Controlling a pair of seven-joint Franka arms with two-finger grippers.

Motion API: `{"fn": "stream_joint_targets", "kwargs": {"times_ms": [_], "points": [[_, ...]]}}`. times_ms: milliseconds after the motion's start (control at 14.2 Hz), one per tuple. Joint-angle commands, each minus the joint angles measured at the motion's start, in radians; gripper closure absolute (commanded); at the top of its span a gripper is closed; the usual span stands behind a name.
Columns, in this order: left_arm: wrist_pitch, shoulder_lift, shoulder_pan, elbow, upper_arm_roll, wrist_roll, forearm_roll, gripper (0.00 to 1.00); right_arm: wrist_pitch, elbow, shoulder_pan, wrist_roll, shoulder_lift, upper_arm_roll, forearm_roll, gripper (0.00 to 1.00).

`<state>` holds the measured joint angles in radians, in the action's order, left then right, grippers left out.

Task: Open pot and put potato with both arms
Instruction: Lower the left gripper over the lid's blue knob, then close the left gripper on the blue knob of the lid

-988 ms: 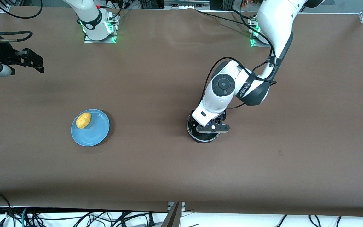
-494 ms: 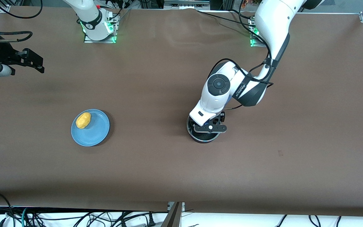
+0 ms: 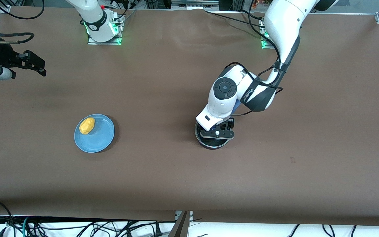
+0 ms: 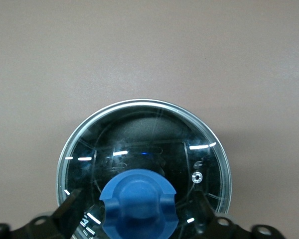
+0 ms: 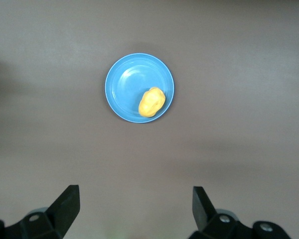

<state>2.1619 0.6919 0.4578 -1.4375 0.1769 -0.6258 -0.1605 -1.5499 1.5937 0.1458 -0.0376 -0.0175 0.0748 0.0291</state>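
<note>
**Blue knob now sits between the left pincer's fingers**

Glass and blue plastic fill the left wrist view: the lid [image 4: 144, 164] is on the pot [image 3: 213, 140], and its knob [image 4: 138, 204] lies between the two spread fingers [image 4: 72, 206] of the left pincer [image 3: 216, 133]. Over the last second we see the left arm [image 3: 224, 98] shift a little toward the right arm's end of the desk and settle lower over the pot. The fingers are apart and not yet touching the knob, so we judge that the grasp is lined up and the closing comes next; the pot is unopened.

At nine o'clock from the pot, well apart from it, the potato [image 3: 87, 125] lies on the light-blue plate [image 3: 102, 138], toward the plate's ten o'clock edge. It has not moved. The right pincer [image 5: 134, 206] waits high over the desk, released and empty, looking down on the plate.

Brown matte covering spreads across the desk [image 3: 163, 177] with few wrinkles. Cables [image 3: 77, 227] lie along the six o'clock edge, and the arm bases glow green at twelve o'clock.
</note>
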Motion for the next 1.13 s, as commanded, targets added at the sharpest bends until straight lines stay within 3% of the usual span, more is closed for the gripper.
{"fn": "stream_joint_targets", "kwargs": {"times_ms": [0, 71, 282, 776, 1059], "points": [[0.01, -0.003, 0.004, -0.006, -0.004, 0.017, -0.028, 0.31, 0.002, -0.015, 0.003, 0.001, 0.007, 0.0, 0.012, 0.0], [0.01, -0.003, 0.002, -0.006, -0.004, 0.017, -0.028, 0.41, 0.002, -0.017, 0.003, 0.001, 0.007, 0.0, 0.012, 0.0], [0.009, -0.009, -0.002, -0.004, -0.004, 0.04, -0.028, 0.49, 0.002, -0.017, 0.0, 0.001, 0.007, 0.0, 0.012, 0.0], [-0.066, -0.086, -0.042, 0.0, -0.002, 0.112, 0.004, 0.53, 0.002, -0.017, 0.0, 0.001, 0.007, 0.0, 0.012, 0.0], [-0.117, -0.15, -0.18, -0.023, -0.008, 0.442, 0.104, 0.53, 0.001, -0.015, 0.0, 0.001, 0.008, 0.0, 0.011, 0.0]]}}
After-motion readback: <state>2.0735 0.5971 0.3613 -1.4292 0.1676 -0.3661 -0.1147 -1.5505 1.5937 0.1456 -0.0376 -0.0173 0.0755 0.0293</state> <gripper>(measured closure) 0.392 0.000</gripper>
